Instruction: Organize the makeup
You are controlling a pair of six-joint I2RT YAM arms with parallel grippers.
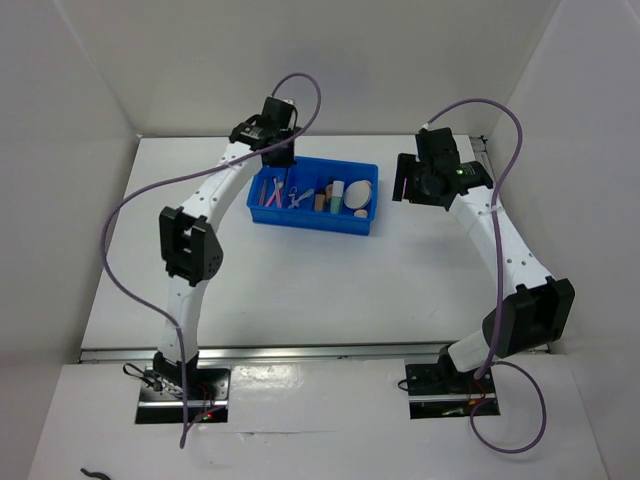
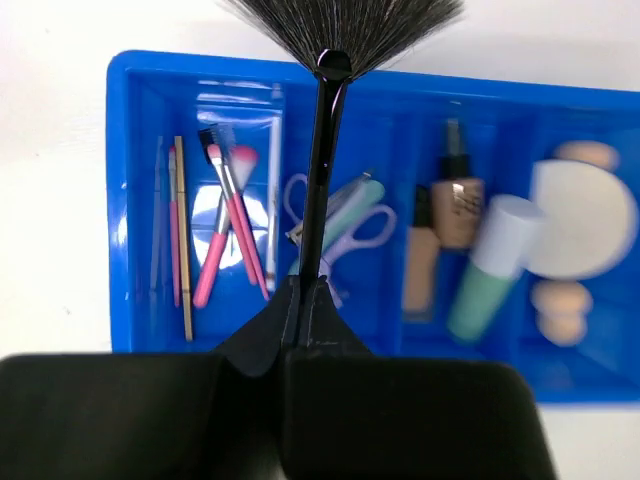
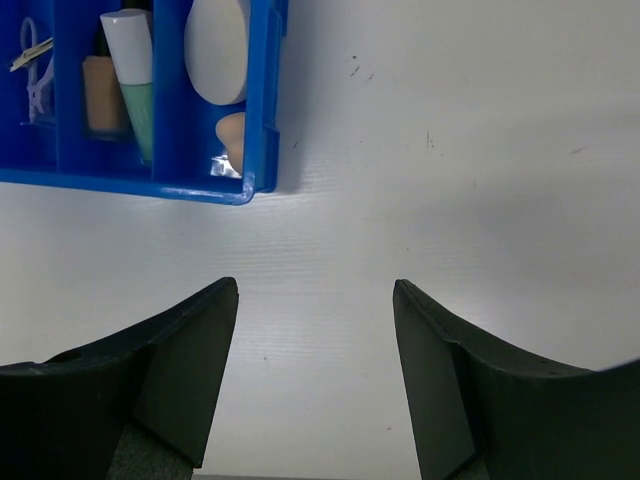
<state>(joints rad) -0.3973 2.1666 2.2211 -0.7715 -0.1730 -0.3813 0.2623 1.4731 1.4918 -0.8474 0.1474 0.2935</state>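
My left gripper (image 2: 303,285) is shut on the handle of the black fan brush (image 2: 322,150) and holds it above the blue tray (image 2: 120,200), bristles fanned past the tray's far wall. In the tray lie thin pink and green sticks (image 2: 225,225), two beige dark-capped bottles (image 2: 458,195), a mint-green tube (image 2: 485,270), a round cream puff (image 2: 585,220) and two peach sponges (image 2: 560,310). In the top view the left gripper (image 1: 277,160) hangs over the tray's left end. My right gripper (image 3: 315,290) is open and empty over bare table, right of the tray (image 3: 262,100).
A lilac-handled tool (image 2: 350,225) lies in the tray's middle compartment under the brush handle. The tray (image 1: 310,225) sits at the back centre of the white table. White walls close the back and sides. The right gripper (image 1: 408,180) is beside the tray's right end.
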